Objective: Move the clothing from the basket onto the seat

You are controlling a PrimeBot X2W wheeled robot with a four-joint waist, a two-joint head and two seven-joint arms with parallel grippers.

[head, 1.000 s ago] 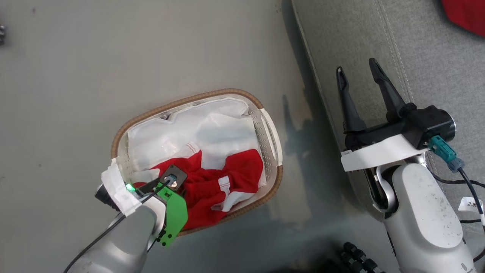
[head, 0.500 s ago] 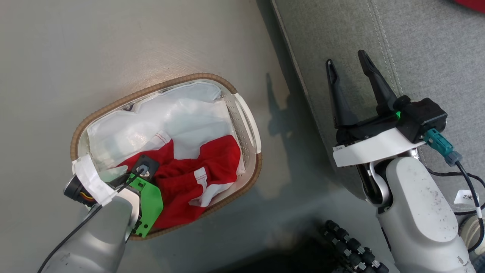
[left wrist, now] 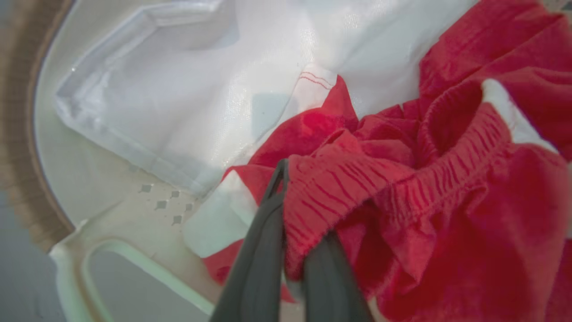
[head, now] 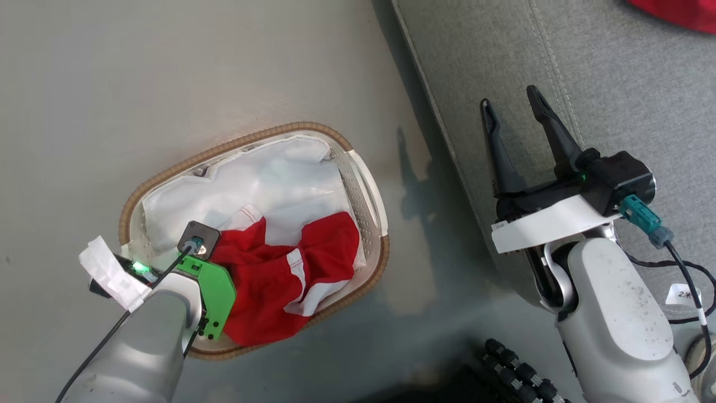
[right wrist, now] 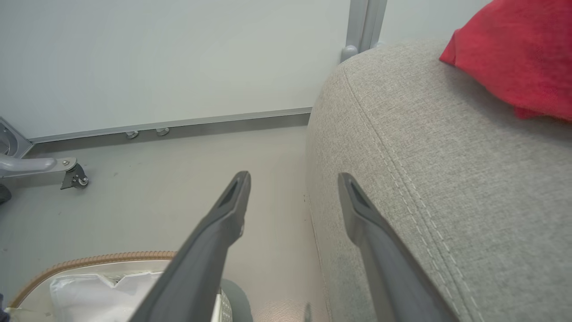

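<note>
The basket point(head: 224, 148) stands on the floor left of the seat point(head: 615, 84). A crumpled red piece of clothing point(head: 291, 268) with white trim lies in its near half on a white liner point(head: 268, 179). In the left wrist view my left gripper point(left wrist: 295, 210) is shut on a gathered red fold of that clothing point(left wrist: 447, 201), low inside the basket point(left wrist: 18, 112). My right gripper point(head: 509, 98) hangs open and empty over the seat's front edge. A second red garment point(right wrist: 514, 58) lies farther back on the seat point(right wrist: 424, 156).
Bare grey floor surrounds the basket. A black ribbed part point(head: 520, 375) sits at the bottom edge, near my right arm. A pale wall with a baseboard and a wheeled metal foot point(right wrist: 67, 172) stand beyond the floor.
My left gripper has gone from open to shut on the red clothing in the basket. The head camera shifted a little. The right gripper stays open.
</note>
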